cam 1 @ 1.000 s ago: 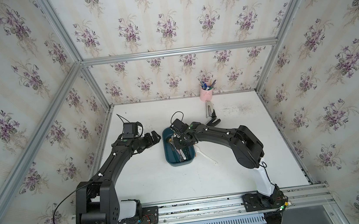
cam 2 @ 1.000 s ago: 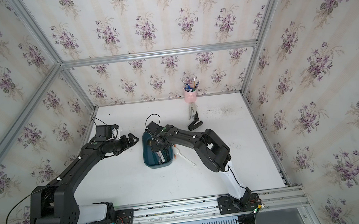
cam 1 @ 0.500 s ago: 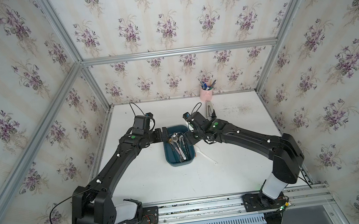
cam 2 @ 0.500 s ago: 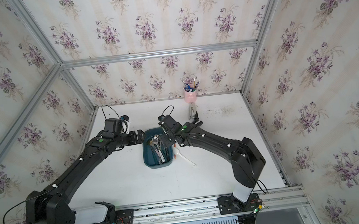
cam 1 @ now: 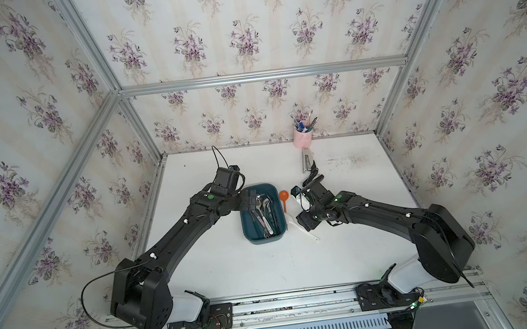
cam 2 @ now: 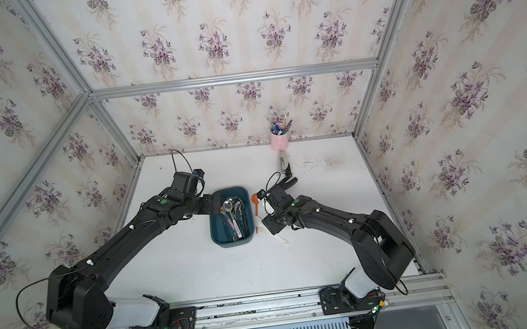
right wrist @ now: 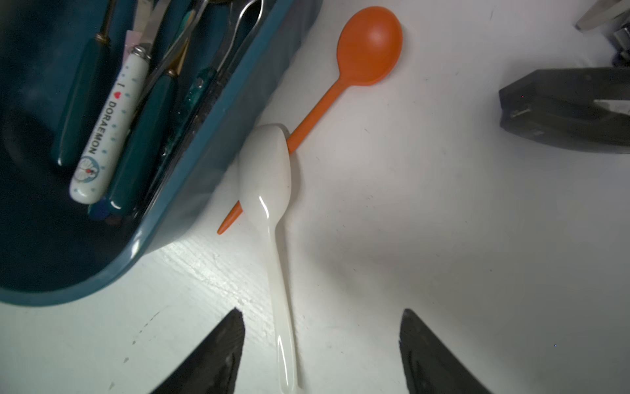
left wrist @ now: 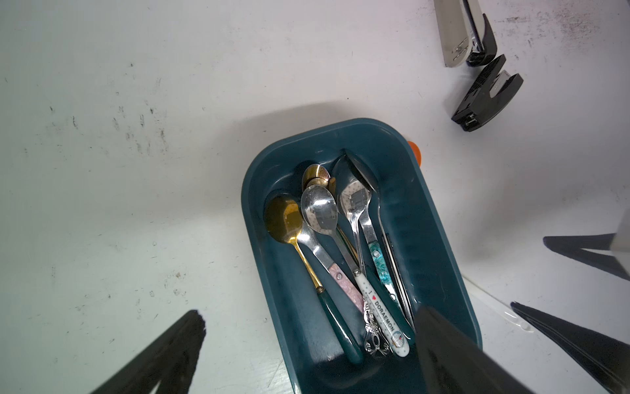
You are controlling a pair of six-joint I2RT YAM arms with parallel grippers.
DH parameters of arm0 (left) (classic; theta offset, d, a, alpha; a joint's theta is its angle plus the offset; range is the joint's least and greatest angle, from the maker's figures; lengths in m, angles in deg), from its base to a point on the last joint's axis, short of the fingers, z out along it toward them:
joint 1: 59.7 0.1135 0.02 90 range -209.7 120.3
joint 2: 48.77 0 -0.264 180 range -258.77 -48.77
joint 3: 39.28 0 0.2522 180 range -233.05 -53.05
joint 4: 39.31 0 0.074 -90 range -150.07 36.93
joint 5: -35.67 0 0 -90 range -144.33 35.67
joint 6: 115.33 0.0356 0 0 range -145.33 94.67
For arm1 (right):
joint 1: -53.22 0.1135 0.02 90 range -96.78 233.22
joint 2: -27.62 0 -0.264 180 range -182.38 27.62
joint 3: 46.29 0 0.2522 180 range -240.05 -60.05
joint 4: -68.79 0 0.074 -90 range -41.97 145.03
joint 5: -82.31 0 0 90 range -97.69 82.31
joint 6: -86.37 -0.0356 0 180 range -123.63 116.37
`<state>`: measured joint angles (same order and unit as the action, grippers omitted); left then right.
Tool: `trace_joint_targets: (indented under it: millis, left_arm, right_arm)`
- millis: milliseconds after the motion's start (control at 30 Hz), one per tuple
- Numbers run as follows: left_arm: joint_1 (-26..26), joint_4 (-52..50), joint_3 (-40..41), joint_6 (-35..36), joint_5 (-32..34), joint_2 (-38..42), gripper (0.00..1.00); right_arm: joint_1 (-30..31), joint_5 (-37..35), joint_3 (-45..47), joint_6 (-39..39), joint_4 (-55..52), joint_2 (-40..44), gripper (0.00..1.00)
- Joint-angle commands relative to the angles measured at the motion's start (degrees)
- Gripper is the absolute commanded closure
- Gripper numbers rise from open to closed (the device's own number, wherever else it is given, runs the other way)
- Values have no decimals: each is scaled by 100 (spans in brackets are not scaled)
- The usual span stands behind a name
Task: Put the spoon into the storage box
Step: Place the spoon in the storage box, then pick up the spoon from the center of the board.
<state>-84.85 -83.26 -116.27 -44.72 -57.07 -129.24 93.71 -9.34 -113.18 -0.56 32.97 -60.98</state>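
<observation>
In both top views the right pincer (cam 1: 306, 222) has been pulled off the storage box (cam 1: 265, 239). Left wrist: left pincer (left wrist: 310, 314) spread wide above box. Right wrist: right pincer wide, empty; white spoon (right wrist: 269, 177) stacked on orange spoon (right wrist: 370, 44) beside box, so both could be dragged.

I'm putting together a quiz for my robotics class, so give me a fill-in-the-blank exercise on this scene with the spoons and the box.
1. The white spoon's bowl lies over the orange spoon's ____.
2. The pens stand in a ____ cup.
3. The left end effector and the right end effector are both ____.
Missing words: handle; pink; open.
</observation>
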Motion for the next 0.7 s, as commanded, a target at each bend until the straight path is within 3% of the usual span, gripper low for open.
trace_joint_targets:
  millis: [0,667]
  left_arm:
    - [-3,-117,-8,-65,148,-12,0]
    - [1,-256,196,-141,388,220,0]
  right_arm:
    - [5,257,-20,62,358,-233,27]
    - [12,529,48,18,863,-1058,41]
